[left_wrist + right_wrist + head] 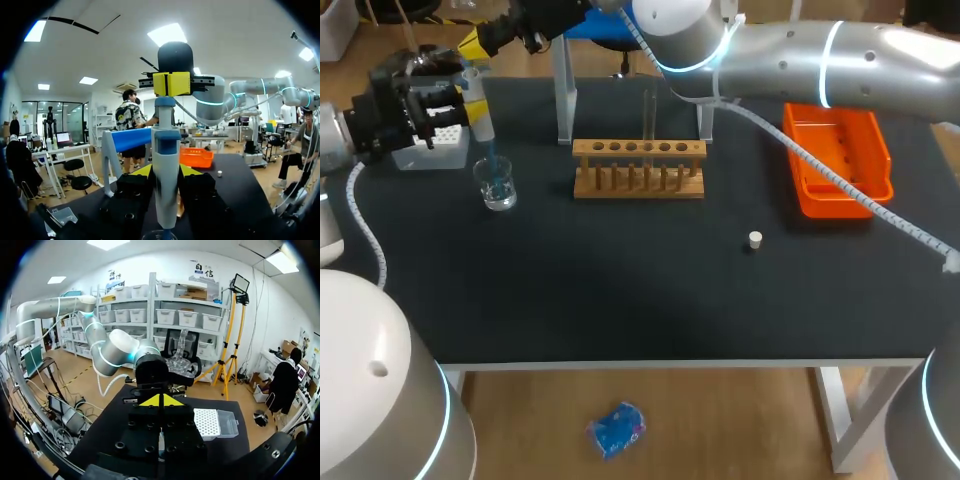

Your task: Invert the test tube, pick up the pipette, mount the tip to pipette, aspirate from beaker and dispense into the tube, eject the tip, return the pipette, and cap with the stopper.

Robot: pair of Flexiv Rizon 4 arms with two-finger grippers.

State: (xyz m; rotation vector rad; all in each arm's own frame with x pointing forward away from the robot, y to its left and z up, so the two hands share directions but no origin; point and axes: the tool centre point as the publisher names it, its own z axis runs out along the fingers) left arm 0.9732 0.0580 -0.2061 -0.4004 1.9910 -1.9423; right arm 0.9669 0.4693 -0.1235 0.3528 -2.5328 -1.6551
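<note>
Looking down from the head camera, I see my left arm at the table's [620, 290] far left corner, with the left gripper [166, 171] clamped on the pipette [166, 145]. In the left wrist view its yellow fingertips [142, 171] press the barrel from both sides. The pipette stands upright, and its thin tip [491, 160] points down into the mouth of the small glass beaker [497, 188] directly beneath it.

My right arm comes in from the right and reaches across past the middle. The right gripper [160, 401] sits on top of the pipette, fingertips drawn together into one yellow wedge, and rests against the blue cap at the pipette's upper end.

Just behind the beaker, beside my left gripper, lies the clear box of tips [445, 138]. A blue stand [131, 139] on white legs is at the back edge. Near the middle is the wooden rack [638, 172], and the test tube [648, 115] stands upright in one of its holes, mouth up. The white stopper [755, 239] lies alone on the dark mat, well apart from the rack and in front of the orange tray [840, 122] on the right.
</note>
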